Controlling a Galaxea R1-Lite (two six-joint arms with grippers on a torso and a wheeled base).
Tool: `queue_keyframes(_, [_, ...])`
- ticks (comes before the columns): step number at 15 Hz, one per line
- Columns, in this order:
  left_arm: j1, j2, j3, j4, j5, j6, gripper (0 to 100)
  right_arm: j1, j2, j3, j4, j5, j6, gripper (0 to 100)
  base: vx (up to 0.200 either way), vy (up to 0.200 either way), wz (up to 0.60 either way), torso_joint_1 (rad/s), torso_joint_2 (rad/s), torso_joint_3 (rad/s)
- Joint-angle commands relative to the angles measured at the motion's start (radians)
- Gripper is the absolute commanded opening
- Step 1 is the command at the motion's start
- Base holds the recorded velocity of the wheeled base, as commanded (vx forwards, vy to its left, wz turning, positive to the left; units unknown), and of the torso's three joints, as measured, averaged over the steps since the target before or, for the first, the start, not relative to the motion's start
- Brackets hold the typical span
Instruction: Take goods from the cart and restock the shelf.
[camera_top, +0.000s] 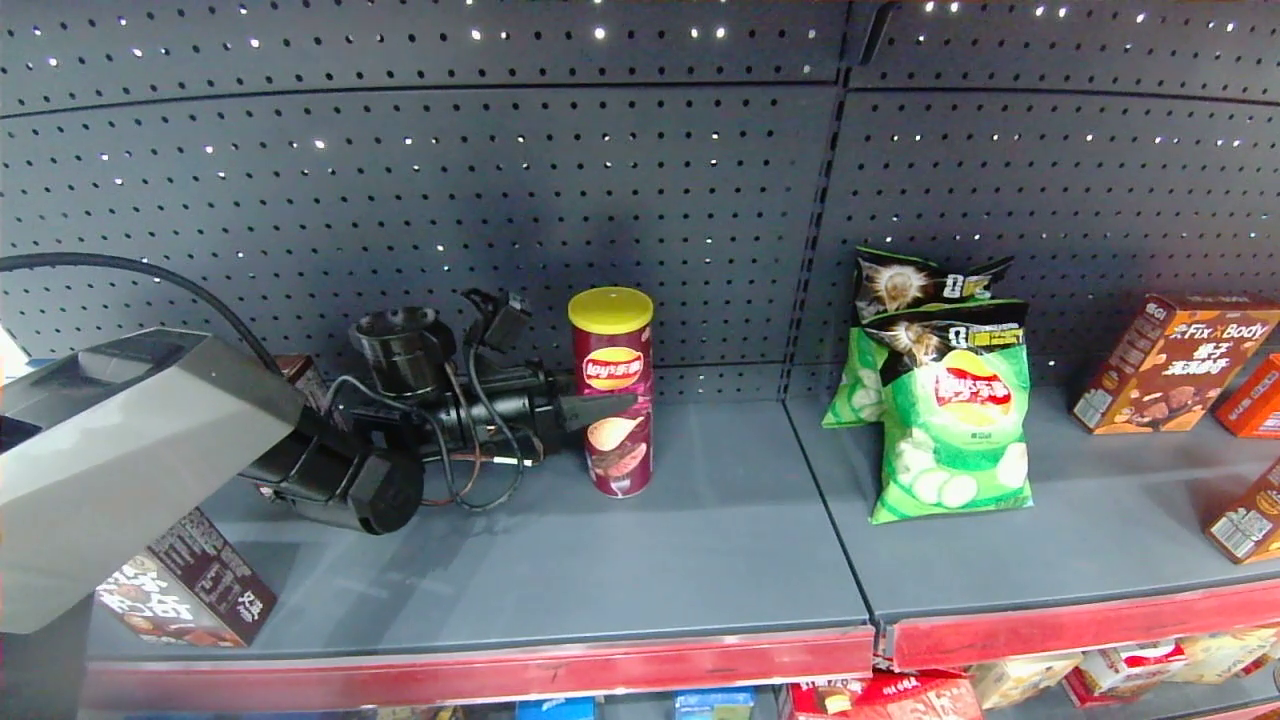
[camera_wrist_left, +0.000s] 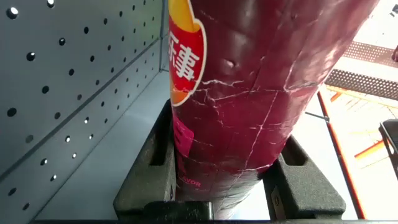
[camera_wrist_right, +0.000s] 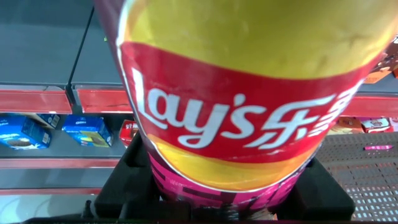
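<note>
Clamping a chip can (camera_wrist_right: 236, 81) between its black fingers (camera_wrist_right: 127, 180), the right gripper (camera_wrist_right: 224, 186) hung out in front of the shelf (camera_top: 700, 540), whose red front lips and a lower tier with blue boxes (camera_wrist_right: 25, 130) showed past it. That can's label carried a red band over yellow, with pink beneath.

On the shelf itself, nearest the red lip at the far left, lay a dark box (camera_top: 190, 590). Farther in, the left gripper (camera_top: 612, 408) stretched in from the left above the grey board, and its fingers were closed on a lidded can (camera_top: 611, 345): one finger crossed the can's front at mid-height, the other was hidden behind it. The lidded can, maroon with a yellow lid, stood upright on the left bay, toward the back, left of the seam between the two bays. In the left wrist view its creased maroon wall sat tight between both fingers, with the pegboard (camera_wrist_left: 62, 93) close beside it.

On the right bay, well apart from the lidded can, a green front bag (camera_top: 955, 430) stood propped, and a rear bag (camera_top: 852, 385) of the same green touched it from behind. Farther right, near the shelf's end, sat orange boxes (camera_top: 1170, 365). Behind everything rose the dark pegboard.
</note>
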Motion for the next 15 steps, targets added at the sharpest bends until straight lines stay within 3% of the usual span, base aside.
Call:
queue_keyframes(1, [0.002, -0.031, 0.006, 0.002, 0.0, -0.001, 0, 0.0, 0.001, -0.003, 0.0, 0.0, 0.0, 0, 0.0, 0.0, 0.0, 0.0, 0.0, 0.0])
queue_keyframes(5, [0.002, -0.121, 0.092, -0.001, 0.001, 0.001, 0, 0.0, 0.001, 0.002, 0.0, 0.0, 0.0, 0, 0.0, 0.0, 0.0, 0.0, 0.0, 0.0])
queue_keyframes(11, [-0.005, -0.224, 0.411, -0.227, 0.021, -0.004, 0, -0.001, 0.0, -0.003, 0.0, -0.001, 0.0, 0, 0.0, 0.0, 0.0, 0.0, 0.0, 0.0])
queue_keyframes(15, [-0.019, -0.227, 0.524, -0.34, 0.044, -0.005, 0, -0.001, 0.0, -0.004, 0.0, -0.001, -0.002, 0, 0.0, 0.0, 0.0, 0.0, 0.0, 0.0])
